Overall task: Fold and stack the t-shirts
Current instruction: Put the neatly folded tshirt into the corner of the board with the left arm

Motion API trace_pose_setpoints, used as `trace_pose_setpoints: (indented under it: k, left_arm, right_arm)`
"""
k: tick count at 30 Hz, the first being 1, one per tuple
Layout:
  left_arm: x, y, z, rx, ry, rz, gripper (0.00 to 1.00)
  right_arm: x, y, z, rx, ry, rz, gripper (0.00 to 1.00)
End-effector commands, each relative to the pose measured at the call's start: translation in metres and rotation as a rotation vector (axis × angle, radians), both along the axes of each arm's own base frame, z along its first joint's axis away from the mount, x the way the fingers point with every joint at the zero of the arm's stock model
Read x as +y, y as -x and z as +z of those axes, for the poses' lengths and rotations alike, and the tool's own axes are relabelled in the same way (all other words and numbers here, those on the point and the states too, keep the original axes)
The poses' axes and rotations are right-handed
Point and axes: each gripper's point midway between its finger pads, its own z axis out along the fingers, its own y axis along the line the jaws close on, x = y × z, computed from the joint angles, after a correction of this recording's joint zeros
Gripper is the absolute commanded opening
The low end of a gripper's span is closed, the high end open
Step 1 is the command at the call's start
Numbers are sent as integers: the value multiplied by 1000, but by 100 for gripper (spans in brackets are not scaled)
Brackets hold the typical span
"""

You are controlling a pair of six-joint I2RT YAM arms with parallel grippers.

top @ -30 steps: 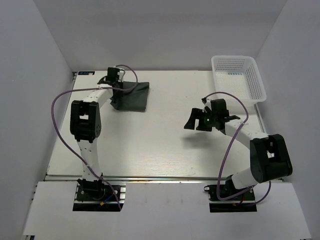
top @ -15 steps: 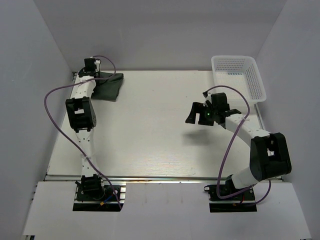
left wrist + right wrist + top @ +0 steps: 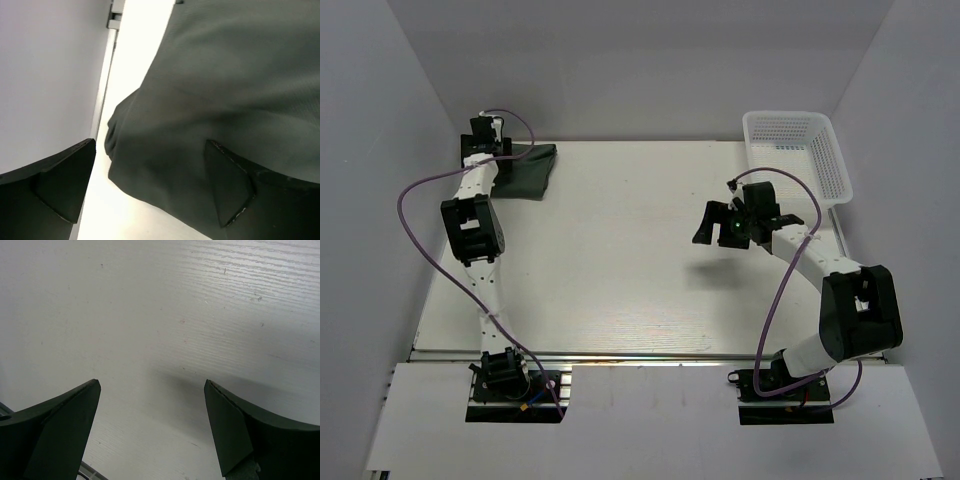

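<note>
Left hand [image 3: 150,150] stands wide open, gripping nothing. We find the dark t-shirt [image 3: 528,170] on the table [image 3: 620,260] at its far left corner, directly beneath the spread fingers. Right hand [image 3: 725,222] hangs open and empty, well apart.

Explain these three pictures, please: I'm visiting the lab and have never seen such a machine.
Two robot arms are bolted at the near edge of a table. The wide picture looks down from above; the other two come from a camera on each wrist, so the dark wedges are that gripper's own fingers. A folded dark grey-green t-shirt lies in the far left corner, a white mesh basket at the far right. The left gripper hangs open over the shirt; the right gripper is open above bare table. Nothing is held.
</note>
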Motion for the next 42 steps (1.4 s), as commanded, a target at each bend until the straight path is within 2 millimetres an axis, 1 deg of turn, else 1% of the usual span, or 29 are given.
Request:
trace_pose_setpoints:
  k: [1,2,4,5,6,7,10,12,13,14,15,17,18,19,20,21,23,24,26,28,29,31,33,35,37,39,40,41,42]
  left_arm:
    - [1,-9,55,-123,6,26,100]
    - [-1,-9,73,-156,15,21,100]
    - [-9,-8,80,-180,62,10,100]
    - [-13,-5,79,-177,82,4,100]
    - [-23,-6,88,-202,130,-26,100]
    - [-29,-8,91,-217,154,-47,100]
    - [-53,-11,83,-211,260,-133,100]
    - [-76,-9,73,-179,347,-226,95]
    - [-84,-7,68,-166,380,-261,92]
    - [-100,-1,55,-139,442,-318,87]
    - [-105,-2,56,-157,457,-348,79]
    - [-119,4,41,-137,488,-383,72]
    - [-125,3,40,-135,489,-392,67]
    - [-127,3,31,-119,501,-395,64]
    - [-132,2,27,-116,524,-420,63]
    - [-142,3,21,-97,546,-441,57]
    - [-150,5,-1,-52,600,-454,52]
    - [-153,8,-10,-31,626,-448,50]
    - [-156,9,-21,-9,648,-455,48]
    - [-157,16,-40,27,659,-439,48]
    - [-155,16,-40,27,657,-422,48]
    - [-144,16,-53,37,627,-353,48]
    - [-138,11,-57,30,616,-313,48]
    - [-133,12,-60,45,622,-297,48]
    - [-131,10,-55,30,649,-294,50]
    - [-131,8,-51,21,653,-290,56]
    - [-131,4,-41,-1,646,-297,59]
    - [-131,3,-29,-23,648,-296,64]
    - [-130,-3,-14,-59,643,-301,66]
  right_arm:
    - [3,-8,26,-66,-21,1,90]
    - [3,-8,26,-69,-26,1,90]
    - [4,-6,29,-69,-34,2,90]
    - [4,-6,30,-76,-38,3,90]
    - [3,-6,29,-76,-38,0,90]
    - [3,-3,30,-73,-45,-1,90]
    - [3,-1,30,-79,-49,-5,90]
    - [2,1,29,-77,-46,-5,90]
    - [1,1,28,-71,-43,-6,90]
    - [2,2,28,-75,-41,-1,90]
    - [2,3,27,-71,-42,-1,90]
    - [1,2,28,-74,-40,-2,90]
    - [2,3,27,-73,-40,0,90]
    - [2,1,28,-76,-39,-1,90]
    - [1,1,27,-76,-38,0,90]
    - [2,2,27,-70,-38,1,90]
    - [2,1,25,-68,-37,1,90]
    - [2,0,24,-65,-36,0,90]
    - [3,1,22,-60,-37,5,90]
    - [2,1,21,-58,-35,3,90]
    - [2,1,21,-58,-35,3,90]
    - [2,0,20,-56,-33,4,90]
    - [2,-1,22,-63,-31,10,90]
    - [3,1,22,-60,-36,11,90]
    - [3,1,24,-68,-37,20,90]
    - [4,3,26,-71,-42,26,90]
    - [5,3,29,-84,-44,40,90]
    - [6,2,34,-97,-48,45,90]
    - [6,3,34,-99,-48,50,90]
